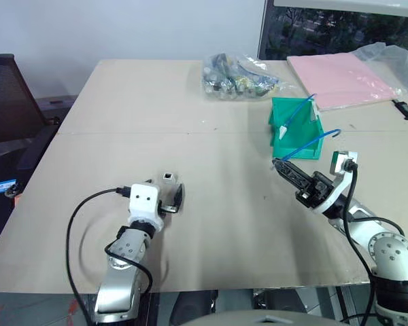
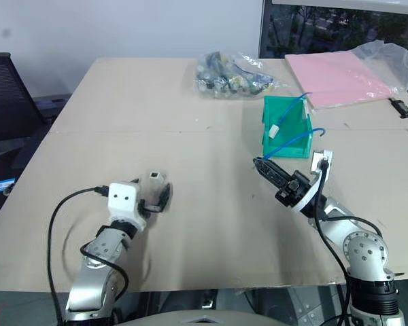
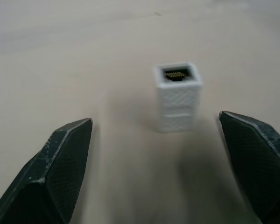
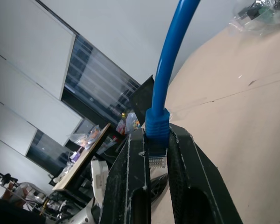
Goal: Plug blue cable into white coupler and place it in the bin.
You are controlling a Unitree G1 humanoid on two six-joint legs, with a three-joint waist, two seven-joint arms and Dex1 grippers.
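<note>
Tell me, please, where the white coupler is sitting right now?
The white coupler stands upright on the table, on the robot's left side, just ahead of the open left gripper, socket facing up, far from the bin.

White coupler (image 1: 168, 176) stands left; bin (image 1: 296, 129) apparently farther right.

Blue cable (image 4: 170, 65) cut off by frame edge; bagged cables' (image 1: 239, 77) contents indistinct.

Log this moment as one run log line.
left gripper: open, facing white coupler | right gripper: shut on blue cable plug | bin: holds another cable
</note>
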